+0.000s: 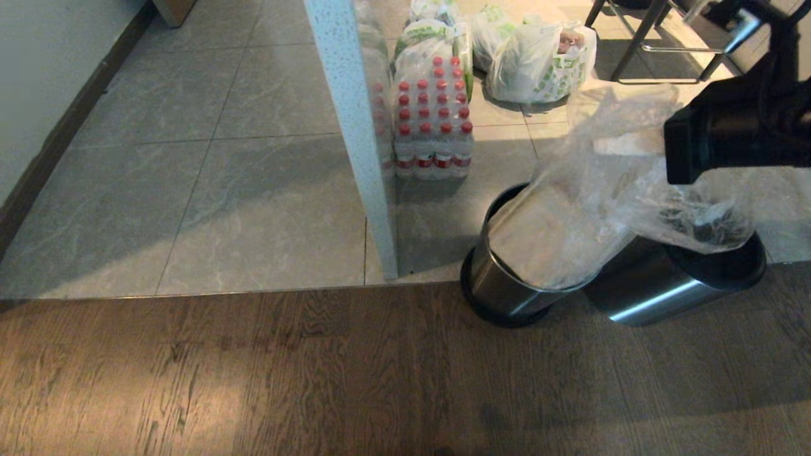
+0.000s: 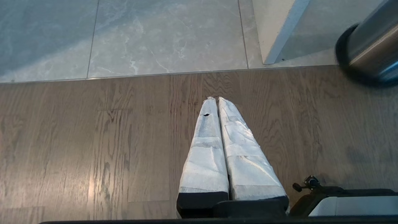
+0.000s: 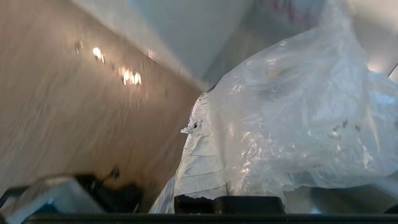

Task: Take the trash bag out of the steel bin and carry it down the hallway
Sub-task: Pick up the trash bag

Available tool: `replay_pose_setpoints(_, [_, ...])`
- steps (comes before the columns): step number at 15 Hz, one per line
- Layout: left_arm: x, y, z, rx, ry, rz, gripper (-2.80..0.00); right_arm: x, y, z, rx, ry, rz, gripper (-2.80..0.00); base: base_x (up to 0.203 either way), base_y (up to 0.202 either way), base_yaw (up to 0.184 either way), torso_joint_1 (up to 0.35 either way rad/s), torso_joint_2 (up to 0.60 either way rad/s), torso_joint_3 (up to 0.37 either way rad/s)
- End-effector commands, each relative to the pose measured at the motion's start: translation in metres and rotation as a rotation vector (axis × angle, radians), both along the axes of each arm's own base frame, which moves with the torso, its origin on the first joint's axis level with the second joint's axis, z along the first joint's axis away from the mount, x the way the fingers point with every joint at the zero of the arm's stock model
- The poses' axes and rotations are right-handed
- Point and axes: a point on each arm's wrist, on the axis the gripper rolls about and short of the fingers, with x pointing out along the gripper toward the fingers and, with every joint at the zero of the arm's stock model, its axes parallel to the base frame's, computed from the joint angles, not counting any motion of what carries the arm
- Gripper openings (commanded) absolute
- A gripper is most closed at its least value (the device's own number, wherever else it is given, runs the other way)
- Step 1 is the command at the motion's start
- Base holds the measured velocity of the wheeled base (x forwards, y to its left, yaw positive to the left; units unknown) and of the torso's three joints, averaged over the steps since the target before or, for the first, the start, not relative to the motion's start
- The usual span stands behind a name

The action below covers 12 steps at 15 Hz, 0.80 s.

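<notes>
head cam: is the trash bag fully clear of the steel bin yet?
No. The trash bag has its lower end inside the steel bin, while its top leads up to the right gripper.

Clear trash bag (image 1: 589, 209) half out of tilted steel bin (image 1: 507, 278).

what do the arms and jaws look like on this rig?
Left gripper: two long tapered jaws wrapped in white cloth-like tape, one wrap with a small tear, on a black base. Right gripper: same frayed white wrap, black base. Right arm: a boxy black housing.
</notes>
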Motion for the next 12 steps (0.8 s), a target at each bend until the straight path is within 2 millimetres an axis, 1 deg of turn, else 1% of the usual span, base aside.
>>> replay_pose_setpoints(1, [0.000,0.000,0.000,-0.001,0.002,0.000,-2.80,-0.001,0.000,0.006,0.006,-0.022,0.003,-2.80,0.000,0.000,0.000,0.000,0.00,0.000])
replay_pose_setpoints(2, [0.000,0.000,0.000,-0.001,0.002,0.000,-2.80,-0.001,0.000,-0.002,-0.004,0.007,0.003,-2.80,0.000,0.000,0.000,0.000,0.00,0.000])
replay_pose_setpoints(3, [0.000,0.000,0.000,-0.001,0.002,0.000,-2.80,0.000,0.000,-0.005,-0.007,0.018,0.003,-2.80,0.000,0.000,0.000,0.000,0.00,0.000])
replay_pose_setpoints(5, [0.000,0.000,0.000,-0.001,0.002,0.000,-2.80,-0.001,-0.001,0.008,0.009,-0.029,0.003,-2.80,0.000,0.000,0.000,0.000,0.00,0.000])
replay_pose_setpoints(7, [0.000,0.000,0.000,-0.001,0.002,0.000,-2.80,-0.002,-0.001,-0.003,-0.007,0.004,0.004,-2.80,0.000,0.000,0.000,0.000,0.00,0.000])
replay_pose_setpoints(8, [0.000,0.000,0.000,-0.001,0.002,0.000,-2.80,-0.002,-0.001,0.000,-0.002,-0.005,0.004,-2.80,0.000,0.000,0.000,0.000,0.00,0.000])
replay_pose_setpoints(9, [0.000,0.000,0.000,-0.001,0.001,0.000,-2.80,-0.003,-0.001,0.008,0.006,-0.028,0.000,-2.80,0.000,0.000,0.000,0.000,0.00,0.000])
replay_pose_setpoints(10, [0.000,0.000,0.000,-0.001,0.002,0.000,-2.80,-0.005,-0.002,0.006,0.002,-0.023,-0.007,-2.80,0.000,0.000,0.000,0.000,0.00,0.000])
replay_pose_setpoints(12, [0.000,0.000,0.000,-0.001,0.002,0.000,-2.80,-0.005,-0.003,-0.021,-0.039,0.069,-0.036,-2.80,0.000,0.000,0.000,0.000,0.00,0.000])
